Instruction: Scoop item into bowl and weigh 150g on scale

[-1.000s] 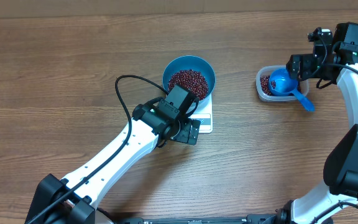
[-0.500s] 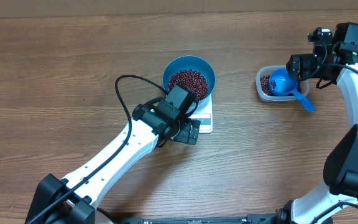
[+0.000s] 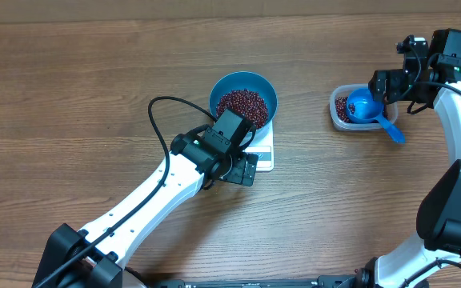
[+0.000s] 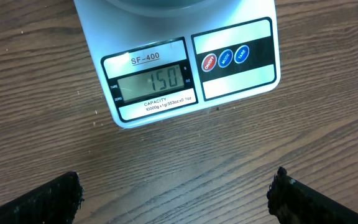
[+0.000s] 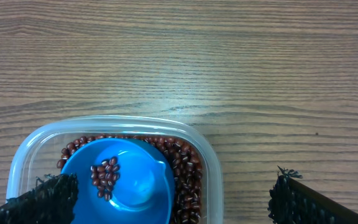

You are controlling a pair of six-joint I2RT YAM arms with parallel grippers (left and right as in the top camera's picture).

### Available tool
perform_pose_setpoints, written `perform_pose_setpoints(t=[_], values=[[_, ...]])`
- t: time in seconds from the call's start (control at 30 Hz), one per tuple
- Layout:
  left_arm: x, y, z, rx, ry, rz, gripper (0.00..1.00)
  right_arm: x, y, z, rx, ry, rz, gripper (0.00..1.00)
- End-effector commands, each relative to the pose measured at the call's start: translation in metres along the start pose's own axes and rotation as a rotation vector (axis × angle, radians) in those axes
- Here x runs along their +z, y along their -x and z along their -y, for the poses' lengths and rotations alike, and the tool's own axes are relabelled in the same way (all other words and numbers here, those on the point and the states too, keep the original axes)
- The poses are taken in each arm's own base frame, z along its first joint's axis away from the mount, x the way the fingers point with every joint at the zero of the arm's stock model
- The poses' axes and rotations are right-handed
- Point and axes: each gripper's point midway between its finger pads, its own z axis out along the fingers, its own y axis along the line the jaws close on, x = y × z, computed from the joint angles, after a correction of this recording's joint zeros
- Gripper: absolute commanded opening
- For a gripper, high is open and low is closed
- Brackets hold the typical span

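From above, the left arm (image 3: 154,196) stretches diagonally up across the wooden surface (image 3: 70,80), its wrist bent down over the near edge of the scale (image 3: 264,152). On that scale sits the blue bowl (image 3: 214,94), filled with beans (image 3: 242,104). The right arm (image 3: 458,128) curves up the far side, its wrist poised beside a clear tub (image 3: 336,110) with a blue scoop (image 3: 362,105) resting in it, handle sticking out over the rim. The left wrist view adds what the overhead cannot show: the left fingers (image 4: 48,202) stand spread wide apart with only bare wood between them, gripping nothing. The scale lies just ahead of their tips, and its display (image 4: 149,79) reads 150, with three round buttons (image 4: 225,58) beside it. The right wrist view shows the right fingers (image 5: 42,199) equally wide open and empty. The tub lies ahead of them, nearer the finger at the picture's left edge. The scoop's cup lies inside the tub, a few beans in its hollow and more packed around it.
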Motion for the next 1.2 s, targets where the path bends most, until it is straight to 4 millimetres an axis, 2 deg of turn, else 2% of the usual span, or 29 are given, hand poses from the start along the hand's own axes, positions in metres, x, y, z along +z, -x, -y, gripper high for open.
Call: perform_pose_setpoints(t=[0.0,0.2,0.37,0.57,0.7,0.73,0.8,0.93,1.03,1.17], values=[[0.003,-0.002,0.000,0.019,-0.002,-0.008,1.00,0.004,-0.003,0.001,0.004,-0.006,-0.011,1.00],[0.003,-0.002,0.000,0.019,-0.002,-0.008,1.00,0.004,-0.004,0.001,0.004,-0.007,-0.011,1.00],[0.003,-0.002,0.000,0.019,-0.002,-0.008,1.00,0.004,0.008,0.001,-0.004,0.000,0.037,1.00],[0.003,-0.002,0.000,0.019,-0.002,-0.008,0.99,0.004,0.010,-0.002,-0.005,0.015,0.043,1.00],[0.003,-0.002,0.000,0.018,-0.002,-0.008,0.99,0.002,0.000,-0.029,0.135,0.165,0.004,1.00],[0.003,-0.002,0.000,0.018,-0.002,-0.008,1.00,0.001,-0.008,-0.033,0.194,0.181,-0.032,1.00],[0.003,-0.002,0.000,0.019,-0.002,-0.008,1.00,-0.003,-0.008,-0.035,0.282,0.187,-0.053,1.00],[0.003,-0.002,0.000,0.019,-0.002,-0.008,0.99,-0.031,-0.001,-0.059,0.388,0.326,-0.103,1.00],[0.003,-0.002,0.000,0.018,-0.002,-0.008,1.00,-0.052,0.001,-0.074,0.440,0.366,-0.160,1.00],[0.003,-0.002,0.000,0.019,-0.002,-0.008,1.00,-0.062,-0.020,-0.092,0.441,0.353,-0.280,1.00]])
